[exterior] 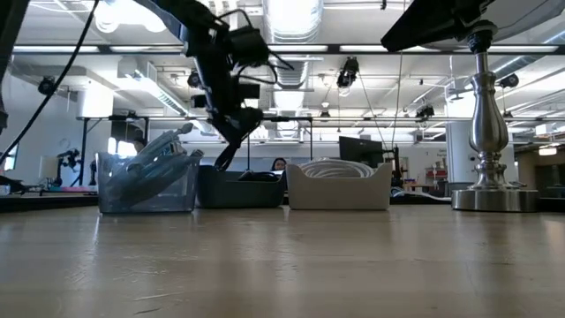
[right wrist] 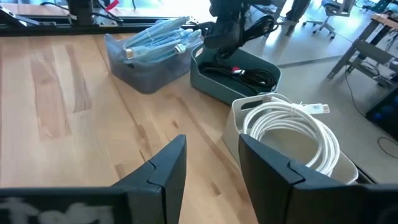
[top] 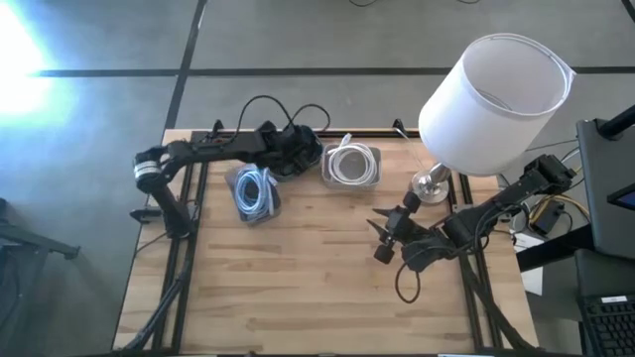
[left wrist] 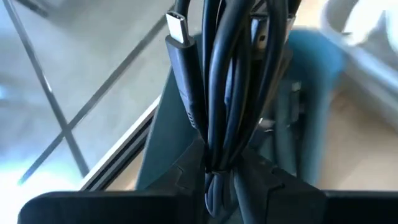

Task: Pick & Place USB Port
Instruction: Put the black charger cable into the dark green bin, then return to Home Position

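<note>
Illumination was bright and mixed. In the high view, strong glare (top: pixel 20 50) washed out the upper-left corner of the floor, while the wooden table (top: pixel 317 288) was evenly lit with only faint shadows under the arms. In the low view, ceiling lights (exterior: pixel 296 18) bloomed white, the foreground arm appeared as a dark silhouette against them, and the near table surface was soft. The left wrist view showed a sharp black cable bundle (left wrist: pixel 217 93) against a heavily blurred, bluish background. The right wrist view was clear, with overexposed floor along its far edge.
</note>
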`<state>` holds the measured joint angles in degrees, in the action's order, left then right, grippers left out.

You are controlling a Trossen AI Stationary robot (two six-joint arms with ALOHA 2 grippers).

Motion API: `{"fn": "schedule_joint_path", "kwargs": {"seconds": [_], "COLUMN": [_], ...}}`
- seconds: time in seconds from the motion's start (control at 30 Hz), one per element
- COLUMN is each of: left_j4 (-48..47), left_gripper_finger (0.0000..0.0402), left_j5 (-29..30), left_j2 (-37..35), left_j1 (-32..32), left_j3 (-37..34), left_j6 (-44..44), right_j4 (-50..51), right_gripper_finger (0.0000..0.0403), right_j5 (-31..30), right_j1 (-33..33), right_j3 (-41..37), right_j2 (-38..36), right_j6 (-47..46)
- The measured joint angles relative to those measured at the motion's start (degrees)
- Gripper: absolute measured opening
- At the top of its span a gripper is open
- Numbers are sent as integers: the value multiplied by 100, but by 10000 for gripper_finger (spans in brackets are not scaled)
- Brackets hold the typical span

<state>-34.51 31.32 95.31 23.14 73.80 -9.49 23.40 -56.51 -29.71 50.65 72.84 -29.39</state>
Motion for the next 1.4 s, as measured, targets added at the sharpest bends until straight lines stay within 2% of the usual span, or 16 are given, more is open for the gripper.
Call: {"fn": "schedule_joint_path", "kwargs": {"seconds": [0.23,0.67,0.9,1.03,1.17,1.3,1.4], "left_j4": [-350,-360,-554,-388,-118,-13,333], "left_gripper_finger": [74,173,180,179,178,177,176], "left_j5": [-69,-18,-198,-454,-627,-635,-610], "left_j2": [221,380,286,-167,-831,-1605,-2263], "left_j1": [264,260,193,30,-223,-658,-1163], "left_j3": [0,2,124,160,127,19,-338], "left_j6": [371,605,-335,-408,-349,-203,-162], "right_j4": [11,4,29,17,16,18,-16], "right_gripper_finger": [132,124,129,122,115,108,103], "right_j5": [2,2,2,125,814,1081,1339], "right_j1": [-2,-2,-1,-2,-3,-16,-11], "right_j3": [-9,-20,-10,87,29,-304,-706], "right_j2": [0,0,-7,-141,-492,-956,-1407], "right_j6": [0,0,86,209,573,673,671]}}
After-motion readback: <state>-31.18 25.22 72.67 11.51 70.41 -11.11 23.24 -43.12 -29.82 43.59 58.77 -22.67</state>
